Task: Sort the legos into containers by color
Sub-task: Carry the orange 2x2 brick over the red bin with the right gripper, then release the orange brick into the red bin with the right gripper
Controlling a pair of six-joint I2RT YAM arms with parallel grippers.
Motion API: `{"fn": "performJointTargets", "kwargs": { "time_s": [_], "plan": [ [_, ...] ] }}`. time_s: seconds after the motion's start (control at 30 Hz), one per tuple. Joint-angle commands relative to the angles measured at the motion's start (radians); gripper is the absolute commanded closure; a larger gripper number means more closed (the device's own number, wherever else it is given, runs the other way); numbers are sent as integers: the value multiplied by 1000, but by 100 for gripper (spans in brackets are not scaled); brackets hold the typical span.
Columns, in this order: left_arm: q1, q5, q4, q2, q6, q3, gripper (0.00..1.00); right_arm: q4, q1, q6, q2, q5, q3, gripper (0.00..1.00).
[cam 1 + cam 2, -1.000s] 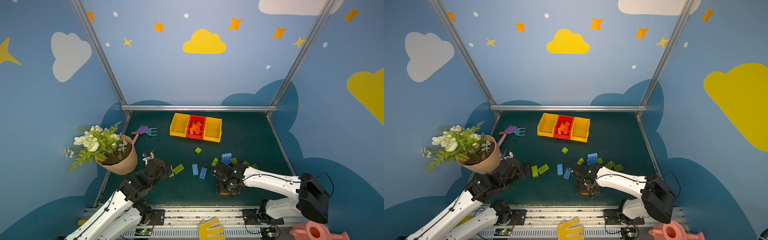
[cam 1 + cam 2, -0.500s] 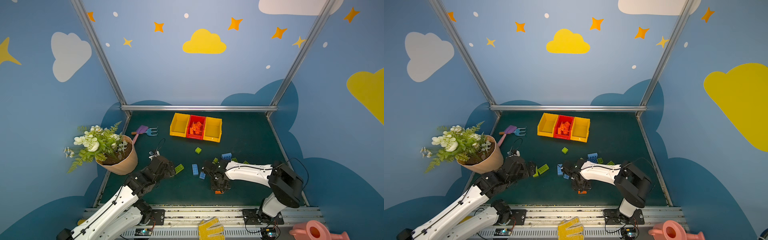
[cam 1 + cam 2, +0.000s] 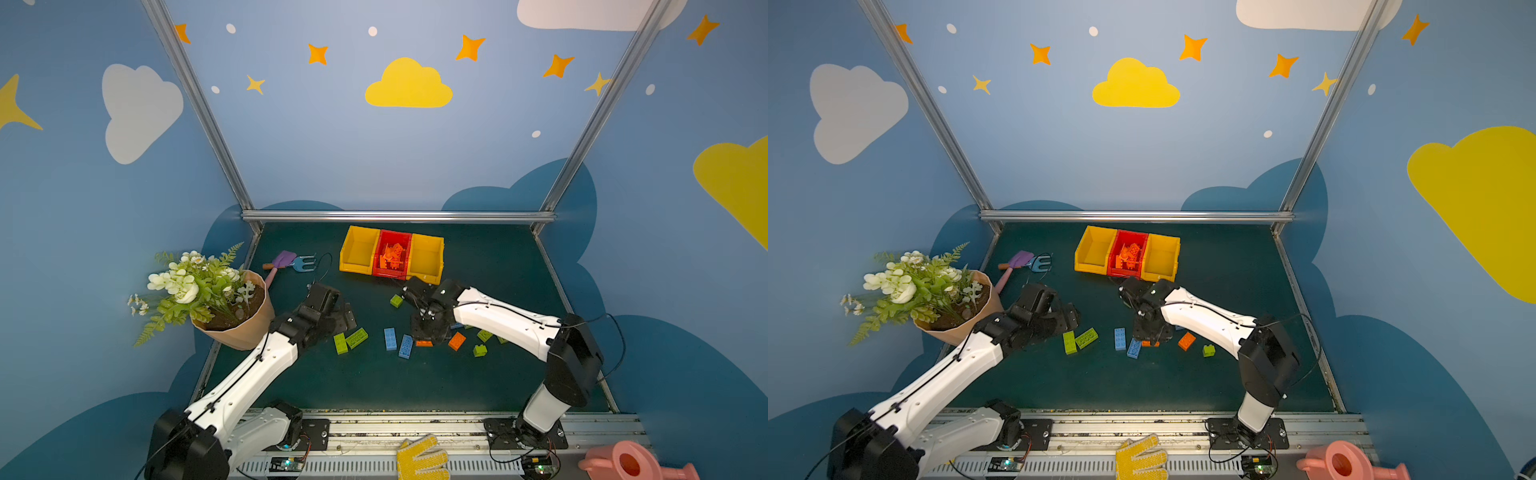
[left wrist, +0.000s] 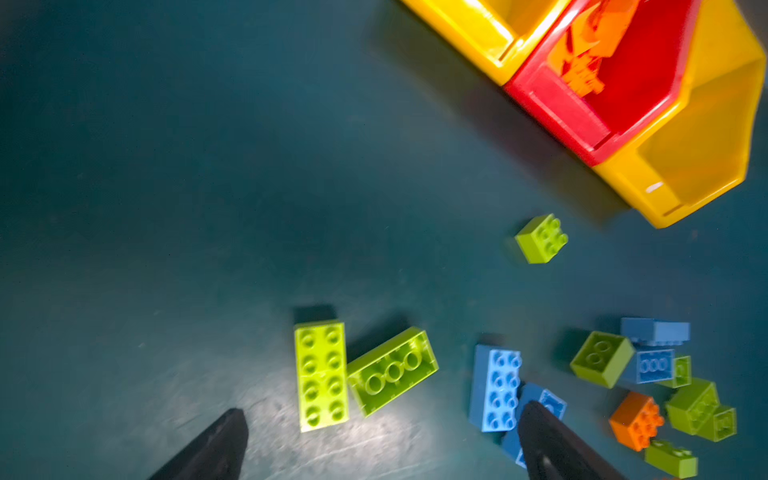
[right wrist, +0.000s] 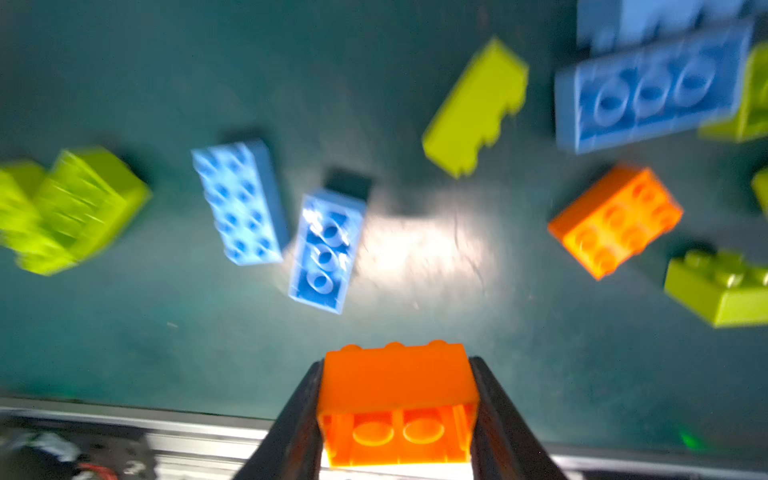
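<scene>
Containers (image 3: pixel 424 276): three joined bins at the far edge of the counter (image 3: pixel 374 382), mid-width.
Red bin (image 3: pixel 388 272): heap of orange legos (image 3: pixel 392 254).
Yellow bins (image 3: pixel 353 266): both look empty.
Loose, mid-counter: lime pair (image 3: pixel 349 340), blue pair (image 3: pixel 397 343), loose orange brick (image 3: pixel 456 341), lime square (image 3: pixel 396 301) nearer the bins; more lime and blue lie partly under the right arm.
Right tool (image 5: pixel 397 363): clamped on held orange brick (image 5: pixel 395 390).
Left tool (image 4: pixel 382 409): jaws wide, empty, over the lime pair.
Judged: orange nearly sorted; lime and blue unstarted.
</scene>
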Motion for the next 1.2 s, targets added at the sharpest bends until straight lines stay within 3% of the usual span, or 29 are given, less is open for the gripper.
{"fn": "performJointTargets", "kwargs": {
  "time_s": [0.0, 0.43, 0.7, 0.93, 1.03, 1.17],
  "plan": [
    [15, 47, -30, 78, 15, 89, 0, -32, -81, -129, 75, -25, 142, 65],
    [61, 41, -117, 239, 89, 295, 0, -111, -297, -502, 611, -214, 992, 65],
    [125, 92, -122, 311, 111, 325, 0, 175, -347, -577, 708, -275, 1047, 63],
    [161, 127, -159, 351, 154, 381, 0, 275, -353, -582, 801, -289, 1113, 61],
    [168, 133, -162, 358, 169, 394, 0, 298, -353, -576, 829, -281, 1133, 55],
    [182, 129, -157, 359, 176, 401, 0, 315, -354, -578, 858, -276, 1165, 20]
  ]
}}
